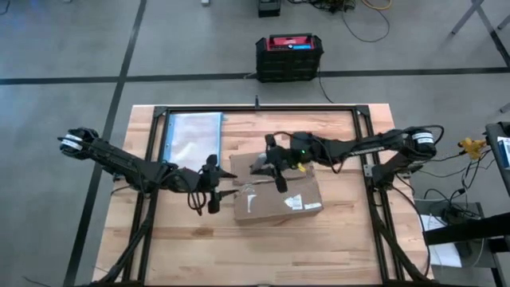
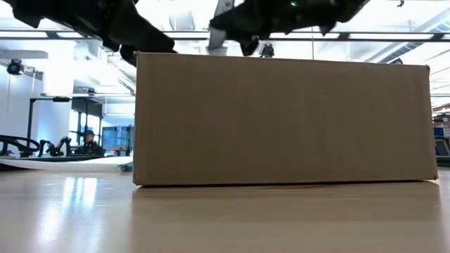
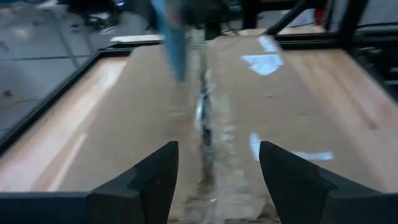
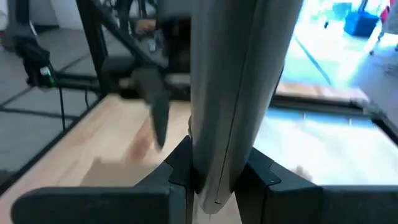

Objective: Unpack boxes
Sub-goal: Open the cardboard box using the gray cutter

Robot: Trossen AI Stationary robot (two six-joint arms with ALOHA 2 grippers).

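The plain brown corrugated cardboard box (image 1: 277, 199) sits mid-surface. The right gripper (image 1: 269, 165) pinches a grey flat item (image 4: 239, 87) lifted clear; the left gripper (image 1: 207, 199), jaws spread empty, waits beside the box.

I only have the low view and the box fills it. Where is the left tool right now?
Observer: The left tool is at the left end of the box, open and holding nothing.
Operator: And the right one?
Observer: The right tool is over the box's far edge, shut on a pale flat thing. I cannot tell what it is.
Operator: Anything else on the table?
Observer: A clear plastic bag lies flat beyond the left tool, apart from the box.
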